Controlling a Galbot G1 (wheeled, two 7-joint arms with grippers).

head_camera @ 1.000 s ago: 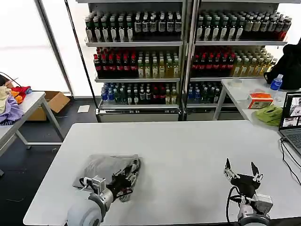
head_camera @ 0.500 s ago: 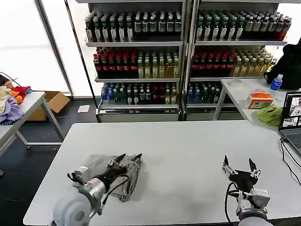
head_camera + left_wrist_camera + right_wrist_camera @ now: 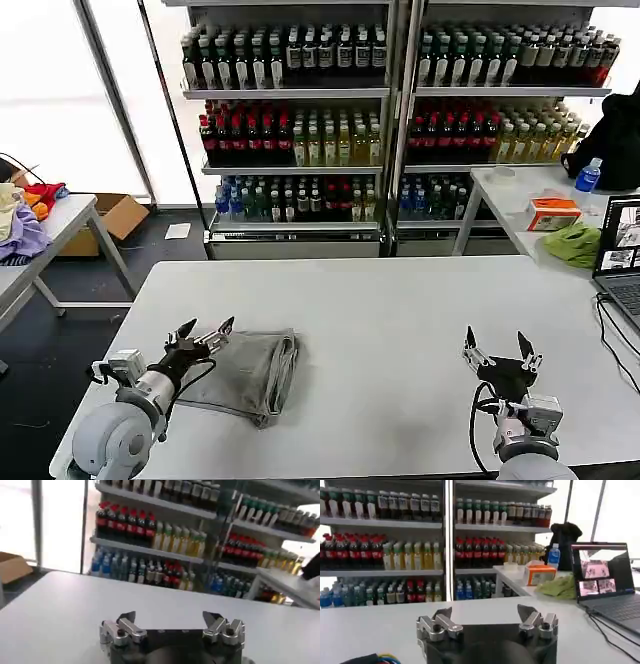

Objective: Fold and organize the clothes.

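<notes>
Grippers both up off the white table (image 3: 400, 310), near its front edge, one at each front corner area. Left gripper (image 3: 206, 335) spread wide, nothing between its fingers, tips raised just beside the left edge of the folded grey T-shirt (image 3: 250, 368), apart from the cloth. T-shirt lies flat as a compact folded bundle on the front-left part of the table, thick folded edge toward table centre; chest print not visible. Right gripper (image 3: 497, 346) also spread wide and empty, front-right, well apart from the shirt. Head view gives the shirt and both arms together. Left wrist view has the left gripper (image 3: 170, 620) with fingers apart over bare tabletop (image 3: 60, 605), looking level toward the drink shelves (image 3: 165, 535). Right wrist view has the right gripper (image 3: 485, 616) open, and past it the side table (image 3: 520, 582) with an orange box (image 3: 540, 573), a lime-green cloth (image 3: 560, 586), a water bottle (image 3: 553, 556) and a laptop (image 3: 605, 577). Wide bare surface between the two grippers and across the whole far half of the table. Laptop cable (image 3: 612, 335) runs along the table's right edge. Far left, a second table (image 3: 40, 240) holds heaped coloured fabrics (image 3: 25, 215); cardboard box (image 3: 118, 215) on the floor behind it.
</notes>
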